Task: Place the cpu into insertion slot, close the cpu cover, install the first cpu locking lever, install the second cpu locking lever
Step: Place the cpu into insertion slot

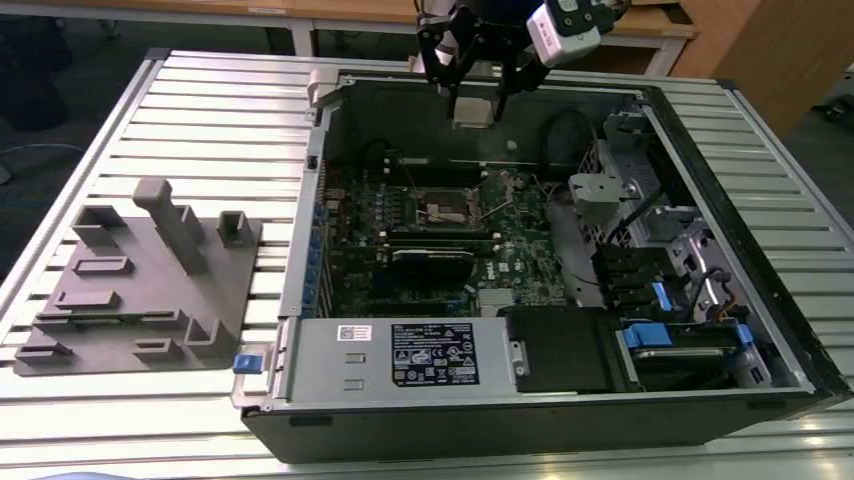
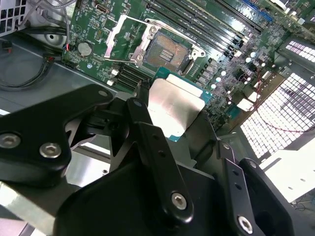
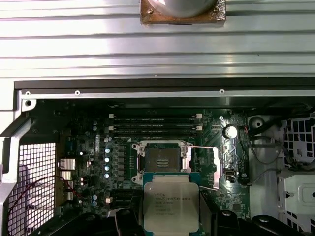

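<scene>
Three views of one moment. Exterior view: the black gripper [image 1: 471, 95] hangs above an open computer case [image 1: 304, 230] near its far wall, clamped on the cpu [image 1: 473, 112]. The cpu is a pale flat square held in the air, well apart from the insertion slot [image 1: 447, 210], a small dark square with a metal rim on the green motherboard [image 1: 521, 225]. The case lies on a worktop [image 1: 200, 110] of ribbed metal slats. Beside it, on the exterior view's left, rests a matt grey moulded fixture plate [image 1: 134, 270] with upright blocks. Second wrist view: the cpu's dull silver-grey top, edged in green, is pinched between black jointed fingers [image 2: 147, 132]. Beyond it the slot stands open, dark with a gold tint. The cpu cover [image 2: 114, 32], a thin silver frame, is tilted up at the slot's side, toward a round coin cell [image 2: 84, 48]. First wrist view: the cpu shows as a rounded-corner square with a printed metal top, near the slot but not touching it. Long narrow black memory slots [image 3: 152, 123] run parallel beyond the slot.
</scene>
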Motion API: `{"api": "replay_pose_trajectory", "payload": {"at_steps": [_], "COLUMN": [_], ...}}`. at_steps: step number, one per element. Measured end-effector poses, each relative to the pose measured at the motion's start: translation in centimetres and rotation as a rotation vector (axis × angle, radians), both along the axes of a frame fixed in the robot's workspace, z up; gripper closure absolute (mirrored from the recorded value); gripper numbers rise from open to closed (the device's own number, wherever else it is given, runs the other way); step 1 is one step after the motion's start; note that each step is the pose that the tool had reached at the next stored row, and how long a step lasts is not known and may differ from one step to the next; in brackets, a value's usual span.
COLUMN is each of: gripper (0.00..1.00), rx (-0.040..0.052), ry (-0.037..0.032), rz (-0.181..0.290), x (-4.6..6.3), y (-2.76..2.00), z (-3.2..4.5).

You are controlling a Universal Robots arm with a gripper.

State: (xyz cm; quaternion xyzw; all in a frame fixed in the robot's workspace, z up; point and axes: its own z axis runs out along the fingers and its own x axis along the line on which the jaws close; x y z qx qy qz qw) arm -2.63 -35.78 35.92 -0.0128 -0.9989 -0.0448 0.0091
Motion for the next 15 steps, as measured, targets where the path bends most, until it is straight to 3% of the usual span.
{"api": "replay_pose_trajectory", "payload": {"at_steps": [15], "gripper": [0.46], "rx": [0.0000], "ry": [0.0000], "rz": [0.000], "x": [0.00], "y": [0.00], "z": [-0.74]}}
